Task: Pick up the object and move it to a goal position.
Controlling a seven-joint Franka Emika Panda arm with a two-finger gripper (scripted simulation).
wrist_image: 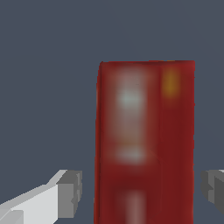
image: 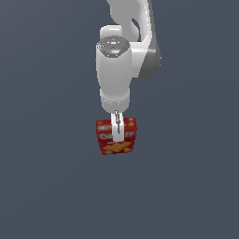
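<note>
Your gripper (image: 117,132) is down over the Cheez-It box (image: 116,136), which stands upright on the plain grey floor (image: 46,186) right under the arm. In the wrist view the pads (wrist_image: 70,194) sit spread either side of the box with a gap showing, so nothing's gripped yet. Looks centred, though it's blurry, so close evenly before lifting.

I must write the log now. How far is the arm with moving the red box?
Done: the gripper has reached the red box and straddles it. In hand: in the wrist view the box sits between the two fingers, but gaps show on both sides, so it is not clamped yet. Left: closing on the box, lifting it and carrying it to the goal, which no picture shows.
</note>
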